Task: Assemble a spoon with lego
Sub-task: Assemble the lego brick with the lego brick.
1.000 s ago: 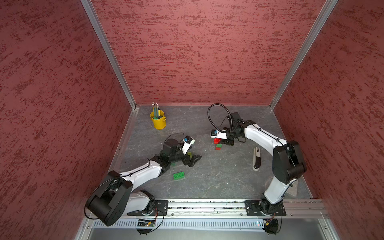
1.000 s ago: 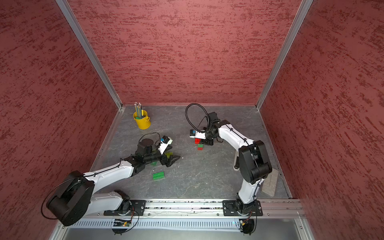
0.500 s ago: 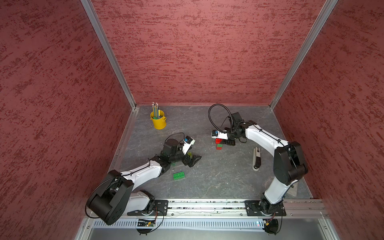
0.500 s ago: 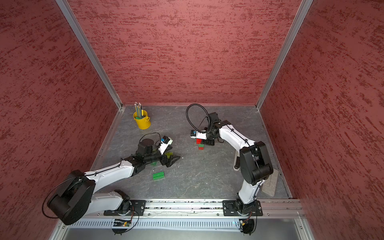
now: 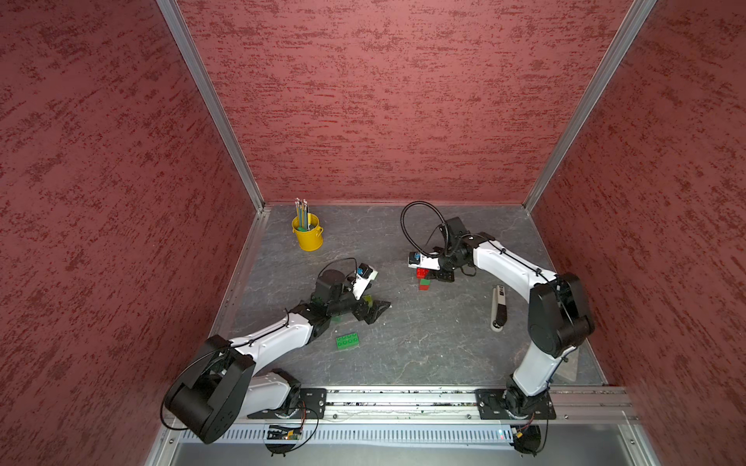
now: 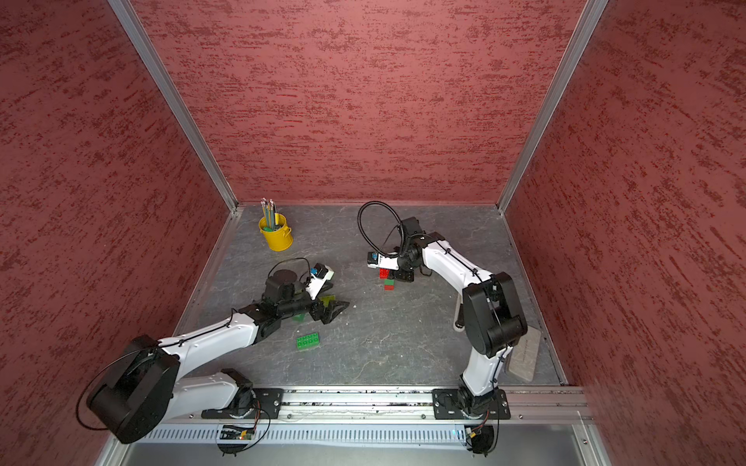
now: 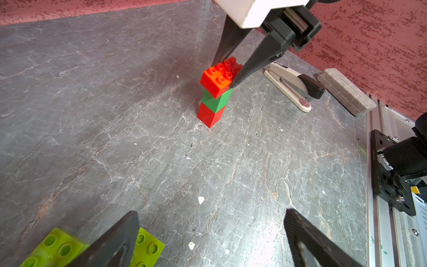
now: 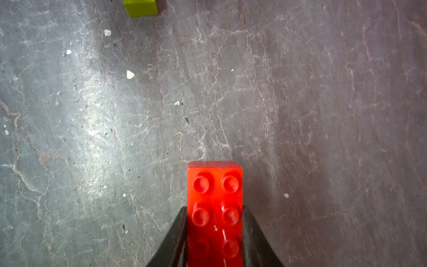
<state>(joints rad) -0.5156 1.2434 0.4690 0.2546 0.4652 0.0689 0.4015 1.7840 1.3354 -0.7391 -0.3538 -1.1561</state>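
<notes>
Nothing has shifted over the last second: my right fingers stay pinched on the red oblong brick, which tops a green brick and a red square brick, standing upright on the desk; I judge I am pressing it home. My left fingers hang spread and empty just beside a lime green brick; a dark green oblong brick lies well apart, so this spoon is only a handle yet.

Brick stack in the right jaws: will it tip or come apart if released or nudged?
Probably tippy: the stack stands tall on one small square red brick, with an oblong red brick overhanging on top. Likely stiff, since the bricks sit flush.
</notes>
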